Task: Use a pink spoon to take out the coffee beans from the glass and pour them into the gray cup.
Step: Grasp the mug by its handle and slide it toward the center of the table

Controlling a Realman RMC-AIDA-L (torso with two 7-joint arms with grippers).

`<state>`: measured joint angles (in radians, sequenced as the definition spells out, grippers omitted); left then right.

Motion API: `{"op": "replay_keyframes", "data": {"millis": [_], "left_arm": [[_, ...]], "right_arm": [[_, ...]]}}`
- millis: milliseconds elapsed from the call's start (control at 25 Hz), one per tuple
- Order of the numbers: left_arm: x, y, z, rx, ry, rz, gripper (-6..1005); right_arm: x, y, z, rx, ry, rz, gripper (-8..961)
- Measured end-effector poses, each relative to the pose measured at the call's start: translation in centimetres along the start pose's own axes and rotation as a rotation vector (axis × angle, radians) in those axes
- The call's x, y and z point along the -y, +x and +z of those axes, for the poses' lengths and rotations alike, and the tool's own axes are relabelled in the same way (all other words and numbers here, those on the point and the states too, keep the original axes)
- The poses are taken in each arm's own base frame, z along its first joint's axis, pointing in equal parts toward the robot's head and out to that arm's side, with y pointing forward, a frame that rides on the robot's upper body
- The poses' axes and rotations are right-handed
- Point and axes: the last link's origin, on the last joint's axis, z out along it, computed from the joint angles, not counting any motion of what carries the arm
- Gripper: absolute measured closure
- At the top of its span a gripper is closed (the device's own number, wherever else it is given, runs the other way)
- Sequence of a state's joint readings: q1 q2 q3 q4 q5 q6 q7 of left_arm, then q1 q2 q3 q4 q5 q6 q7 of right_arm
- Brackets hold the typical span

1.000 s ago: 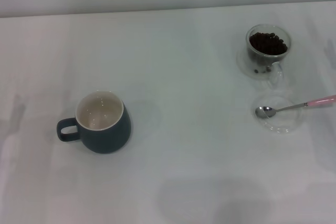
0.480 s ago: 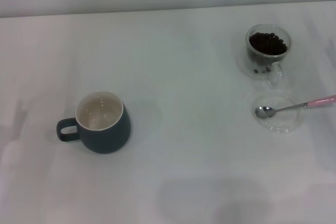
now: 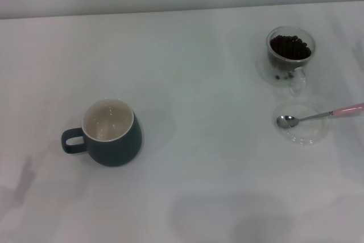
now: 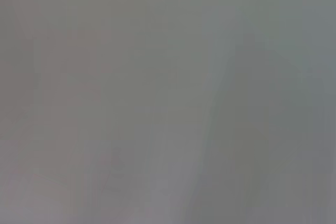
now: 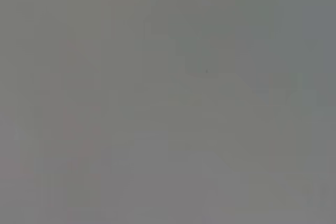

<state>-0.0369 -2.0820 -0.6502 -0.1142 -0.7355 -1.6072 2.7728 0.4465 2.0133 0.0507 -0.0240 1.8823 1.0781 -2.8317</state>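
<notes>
White table (image 3: 187, 55) seen from the head view; neither arm nor gripper is in view, so jaw state cannot be told. Gray cup (image 3: 111, 135), upright at left, handle pointing left. Glass (image 3: 289, 55) holding coffee beans (image 3: 290, 46), far right. Just nearer, a shallow clear dish (image 3: 301, 123) bearing the pink spoon (image 3: 318, 116). Objects unmoved from earlier frames; a faint shadow at the left edge has shifted nearer.

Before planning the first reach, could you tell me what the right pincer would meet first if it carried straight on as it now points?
That cannot be told: neither pincer shows in any view, and the right wrist view shows only a blank grey surface. The pink spoon lies untouched across the clear dish.
</notes>
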Motion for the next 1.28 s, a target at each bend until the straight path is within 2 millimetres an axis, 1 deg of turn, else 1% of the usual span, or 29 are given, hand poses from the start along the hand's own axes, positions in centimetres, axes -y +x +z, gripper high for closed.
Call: {"op": "replay_keyframes", "data": {"millis": [120,240,560,680,920,1160,1280], "left_arm": [[-0.3,-0.2,-0.6,0.036,-0.069,0.026,170],[-0.6,-0.7,-0.2,0.076,-0.123,0.042,170],[-1.6,-2.1,3.6,0.180,-0.246,0.079,170],[-2.0,-2.7,4.4,0.222,-0.278,0.090,170],[-2.1,-3.2,4.5,0.254,-0.281,0.092,171],[-1.8,-3.6,4.4,0.285,-0.254,0.094,171],[-1.8,-4.1,5.0,0.315,-0.243,0.100,171]], "right_arm": [[-0.3,-0.2,0.4,0.005,-0.007,0.001,87],[-0.5,-0.4,0.7,0.010,-0.013,0.000,87],[-0.8,-0.8,1.2,0.018,-0.021,-0.002,89],[-0.8,-0.8,1.2,0.018,-0.021,-0.002,89],[-0.8,-0.8,1.1,0.018,-0.020,-0.002,90],[-0.6,-0.7,0.9,0.017,-0.017,-0.002,91],[-0.7,-0.6,0.9,0.015,-0.017,0.000,92]]}}
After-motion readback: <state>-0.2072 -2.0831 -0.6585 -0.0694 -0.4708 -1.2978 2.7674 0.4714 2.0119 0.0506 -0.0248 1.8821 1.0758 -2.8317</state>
